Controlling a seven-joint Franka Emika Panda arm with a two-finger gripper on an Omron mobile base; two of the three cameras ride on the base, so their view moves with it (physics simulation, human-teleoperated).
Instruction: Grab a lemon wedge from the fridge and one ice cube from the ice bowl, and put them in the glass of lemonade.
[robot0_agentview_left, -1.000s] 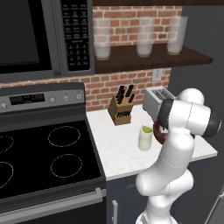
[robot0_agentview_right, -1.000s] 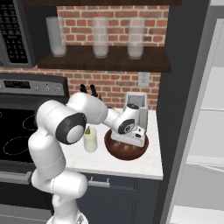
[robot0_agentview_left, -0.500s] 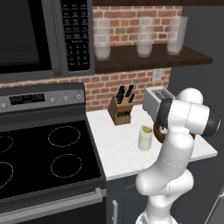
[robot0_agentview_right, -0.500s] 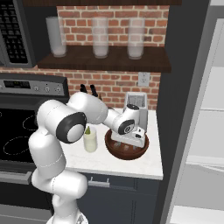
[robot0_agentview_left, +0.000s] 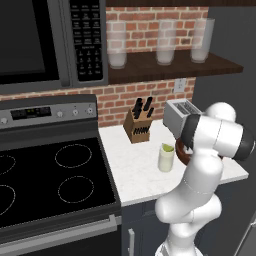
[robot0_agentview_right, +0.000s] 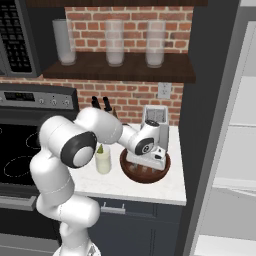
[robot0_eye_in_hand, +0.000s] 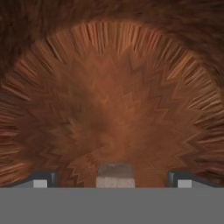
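Hand view: pale ice cube (robot0_eye_in_hand: 115, 174) inside the ice bowl (robot0_eye_in_hand: 109, 87).

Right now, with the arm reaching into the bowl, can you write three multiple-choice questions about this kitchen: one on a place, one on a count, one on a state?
1. Where does the short clear glass of lemonade stand?
A. on the white counter, between the stove and the reddish-brown wooden ice bowl
B. on the wall shelf
C. on the stove

2. How many tall frosted glasses stand on the dark shelf?
A. two
B. three
C. five

3. How is the gripper?
A. shut on a knife
B. open, with a small pale ice cube between its fingertips
C. raised above the shelf

Answers: 1 A, both base views show it there. 2 B, three stand in a row. 3 B, the hand view shows the tips wide apart.
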